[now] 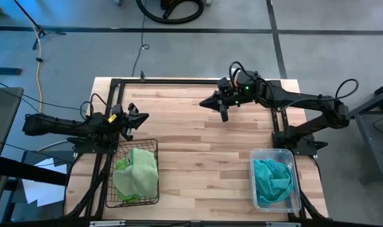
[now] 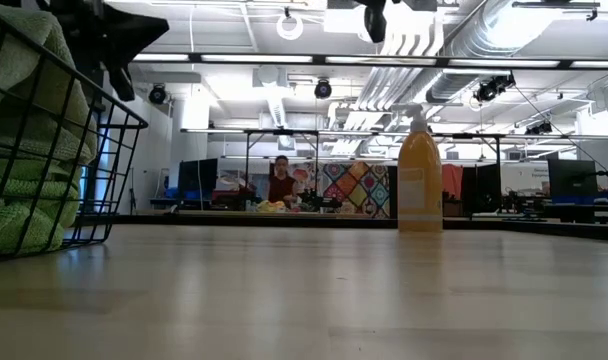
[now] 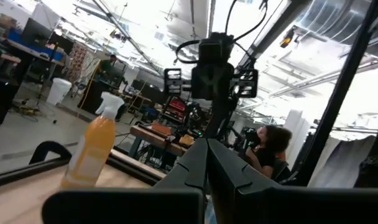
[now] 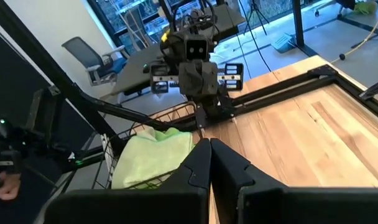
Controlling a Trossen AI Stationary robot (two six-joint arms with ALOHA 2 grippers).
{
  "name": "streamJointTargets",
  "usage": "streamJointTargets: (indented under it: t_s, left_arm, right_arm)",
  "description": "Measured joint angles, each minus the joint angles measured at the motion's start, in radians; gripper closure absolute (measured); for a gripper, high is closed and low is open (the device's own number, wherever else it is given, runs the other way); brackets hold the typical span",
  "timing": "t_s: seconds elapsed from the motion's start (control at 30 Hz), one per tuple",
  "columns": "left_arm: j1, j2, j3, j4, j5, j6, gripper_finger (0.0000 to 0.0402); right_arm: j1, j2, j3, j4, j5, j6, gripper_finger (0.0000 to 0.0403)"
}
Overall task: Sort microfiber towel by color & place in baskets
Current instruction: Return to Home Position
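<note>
Overhead, the pale wood table [image 1: 198, 142] fills the middle of a workshop with a grey floor; taking its centre as the clock's hub, the wire basket [image 1: 155, 153] sits at about 8 o'clock and the clear bin [image 1: 297, 184] at about 4 o'clock, well apart. A green towel [image 1: 136, 175] lies bunched inside the basket, rising above its rim in the low view. A blue towel [image 1: 271, 180] lies crumpled inside the bin. No towel lies on the bare wood. The left gripper [image 1: 140, 117] hovers at about 10 o'clock, just past the basket's far edge and pointing toward 3 o'clock. Its fingers [image 3: 192, 168] are pressed together with nothing between them. The right gripper [image 1: 207, 101] hangs at about 1 o'clock, well clear of the bin and pointing toward 9 o'clock. Its fingers [image 4: 196, 167] likewise meet tip to tip and hold nothing. From table height, an orange bottle [image 2: 420, 180] stands upright near the table's far edge, with the basket at 9 o'clock of it. Beyond the table a person [image 2: 281, 182] sits at a bench under rows of ceiling lights.
</note>
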Motion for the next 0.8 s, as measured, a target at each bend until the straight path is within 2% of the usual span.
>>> streamJointTargets:
  t_s: [0.17, 0.4, 0.57, 0.67, 0.8]
  left_arm:
    - [-0.015, -0.007, 0.000, -0.005, -0.011, 0.028, 0.0401]
    - [-0.015, -0.007, 0.001, -0.037, 0.023, 0.034, 0.0401]
    - [-0.015, -0.007, 0.001, -0.062, 0.023, 0.042, 0.0401]
    - [-0.015, -0.007, 0.001, -0.091, 0.023, 0.077, 0.0401]
    - [-0.015, -0.006, 0.001, -0.126, 0.024, 0.088, 0.0401]
  right_arm:
    - [0.000, -0.043, 0.000, -0.045, 0.001, 0.001, 0.0403]
    - [0.027, -0.157, 0.000, -0.232, 0.018, -0.012, 0.0403]
    - [0.097, -0.267, -0.016, -0.383, 0.128, -0.100, 0.0403]
    - [0.128, -0.381, -0.127, -0.353, 0.173, -0.079, 0.0403]
    - [0.173, -0.581, -0.360, -0.207, 0.190, 0.032, 0.0403]
